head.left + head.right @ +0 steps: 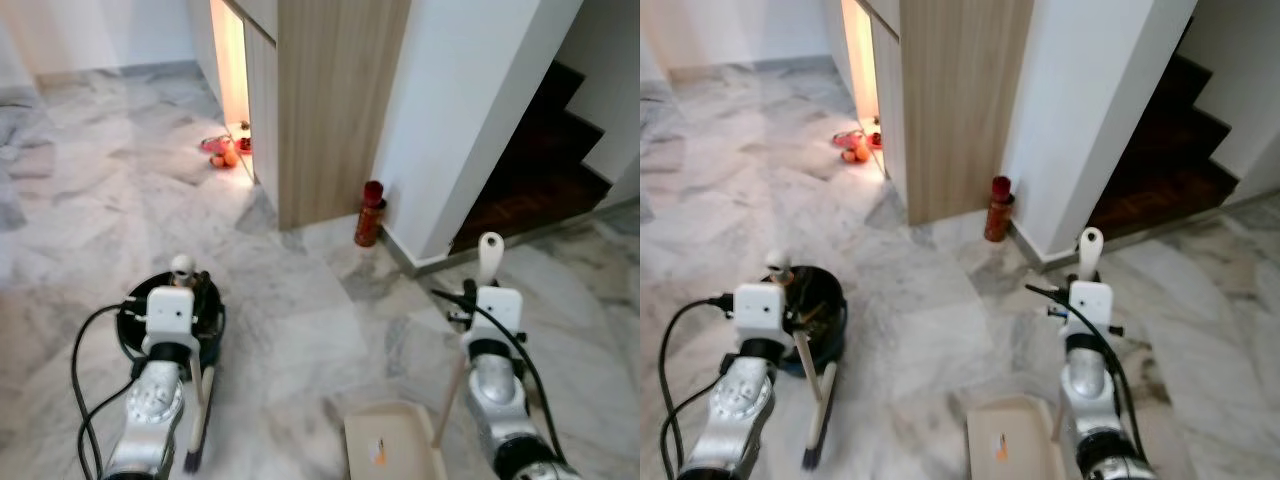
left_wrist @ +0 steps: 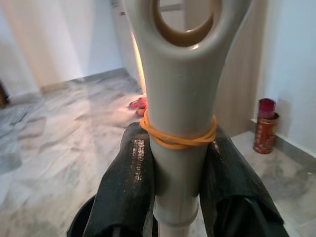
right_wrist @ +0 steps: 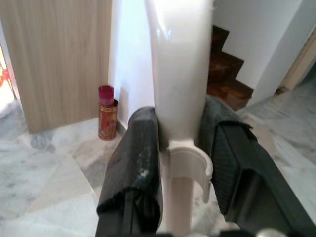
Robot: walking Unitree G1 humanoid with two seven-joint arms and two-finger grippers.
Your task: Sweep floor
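The frame's lower edge is cutting off the dustpan (image 1: pixel 392 445), and the small red things (image 1: pixel 222 152) by the lit doorway are staying too blurred to identify.

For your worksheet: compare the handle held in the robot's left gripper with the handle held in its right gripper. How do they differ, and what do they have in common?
1. The broom handle in the left gripper has an orange rubber band wound round it; the dustpan handle in the right gripper has none.
2. The broom handle ends at dark bristles on the floor; the dustpan handle leads to a beige dustpan.

Shared: both are pale plastic, roughly upright, each clamped between two black fingers.
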